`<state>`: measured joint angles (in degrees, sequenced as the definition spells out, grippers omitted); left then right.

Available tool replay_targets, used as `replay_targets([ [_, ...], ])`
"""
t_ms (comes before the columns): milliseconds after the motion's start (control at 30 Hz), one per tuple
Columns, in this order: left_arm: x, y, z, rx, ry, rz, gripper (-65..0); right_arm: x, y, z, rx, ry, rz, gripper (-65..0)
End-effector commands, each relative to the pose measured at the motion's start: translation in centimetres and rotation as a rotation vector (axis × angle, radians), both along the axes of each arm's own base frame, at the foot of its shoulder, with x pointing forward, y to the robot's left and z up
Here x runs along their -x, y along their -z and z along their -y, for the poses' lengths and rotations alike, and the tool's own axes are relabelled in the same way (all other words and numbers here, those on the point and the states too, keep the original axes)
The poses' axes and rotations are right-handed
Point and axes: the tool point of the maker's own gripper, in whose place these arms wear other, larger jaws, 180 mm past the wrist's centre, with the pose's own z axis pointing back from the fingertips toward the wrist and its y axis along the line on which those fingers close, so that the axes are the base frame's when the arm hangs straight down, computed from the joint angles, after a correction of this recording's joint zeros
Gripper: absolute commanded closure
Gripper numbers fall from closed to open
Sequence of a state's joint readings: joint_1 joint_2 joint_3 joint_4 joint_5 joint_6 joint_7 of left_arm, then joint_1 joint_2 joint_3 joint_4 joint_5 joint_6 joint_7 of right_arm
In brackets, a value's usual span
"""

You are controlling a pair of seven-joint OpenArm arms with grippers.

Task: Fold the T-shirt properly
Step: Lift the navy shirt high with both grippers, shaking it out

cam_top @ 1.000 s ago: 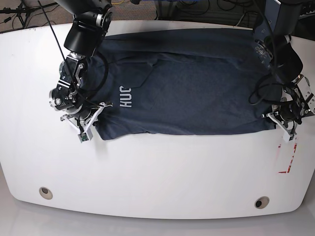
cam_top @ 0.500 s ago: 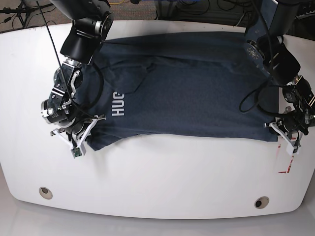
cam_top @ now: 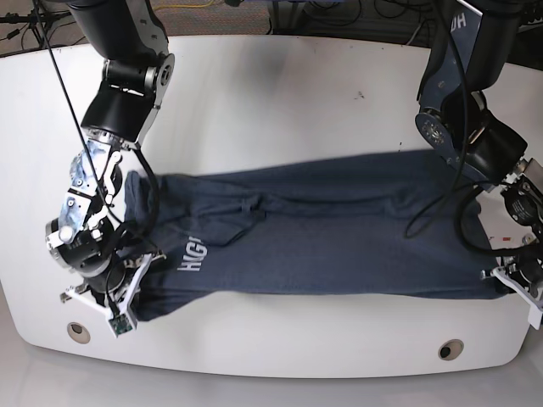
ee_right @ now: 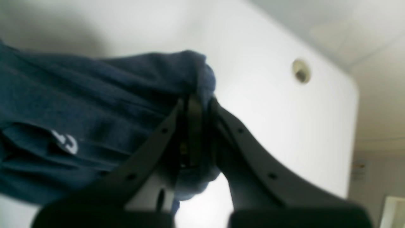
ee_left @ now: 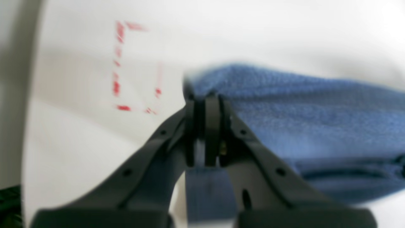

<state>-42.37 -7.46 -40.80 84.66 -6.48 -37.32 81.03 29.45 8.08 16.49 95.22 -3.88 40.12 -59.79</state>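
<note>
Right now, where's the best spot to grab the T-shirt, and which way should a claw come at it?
Probably the shoulder and hem corners on the T-shirt's long side away from the robot, coming down from above. The cloth lies stretched sideways, and the left claw and right claw already pinch those corners shut.

the t-shirt (cam_top: 339, 237) is matt, heathered knit cloth; the table (cam_top: 280, 110) is smooth, faintly glossy white; the gripper fingers (ee_left: 253, 148) look like matt black plastic.
</note>
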Motion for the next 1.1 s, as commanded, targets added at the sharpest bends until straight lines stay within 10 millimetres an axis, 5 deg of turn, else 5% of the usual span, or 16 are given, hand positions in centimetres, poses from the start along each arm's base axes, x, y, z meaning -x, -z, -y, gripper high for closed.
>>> replay_targets([
  [0,-1.6,-6.4,-0.3,-0.015,-0.023,0.169,-1.5,-1.8,-6.1,1.5,0.054,0.015,0.135,0.0],
  [500,-2.8,-23.0,-1.4,0.05,-0.098,0.529,-2.1,-3.5,-23.7,3.9,0.214,0.071,0.401,0.0],
  [633,-2.3,-25.5,-1.8,0.061,-0.112,0.584,-2.1,-3.3,-26.9,3.8,0.23,0.084,0.452,0.0],
  [833,-1.6,-28.2,-2.5,0.055,-0.123,0.641,-2.1,-3.1,-28.6,4.0,0.295,0.085,0.462,0.0],
  [1067,-1.6,-26.9,-2.7,0.045,-0.128,0.615,-2.1,-3.2,-26.5,4.1,0.308,0.083,0.416,0.0],
])
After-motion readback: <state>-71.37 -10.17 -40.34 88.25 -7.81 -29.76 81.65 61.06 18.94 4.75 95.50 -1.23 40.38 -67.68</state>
